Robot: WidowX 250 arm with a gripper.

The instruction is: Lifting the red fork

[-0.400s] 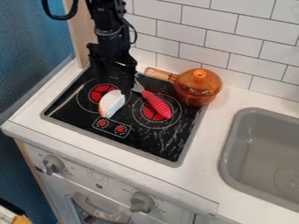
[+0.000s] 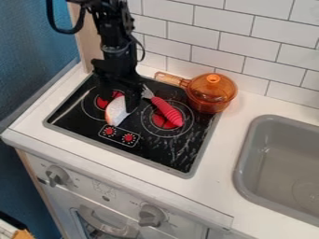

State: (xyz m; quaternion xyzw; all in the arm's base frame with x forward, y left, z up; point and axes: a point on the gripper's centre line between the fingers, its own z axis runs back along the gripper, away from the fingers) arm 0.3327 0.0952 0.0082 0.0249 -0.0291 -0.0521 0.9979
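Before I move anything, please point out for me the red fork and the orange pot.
Red fork (image 2: 167, 112): camera view, on its ribbed handle.
Orange pot (image 2: 209, 105): camera view, on its body below the lid.

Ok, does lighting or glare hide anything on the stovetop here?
Camera view: pale streaks, glare or marks, I can't tell which, cross the lower right of the black cooktop; the black gripper blends into the dark surface behind it; the red fork stands out plainly.

Red fork (image 2: 167, 112), translucent orange pot (image 2: 211, 95)
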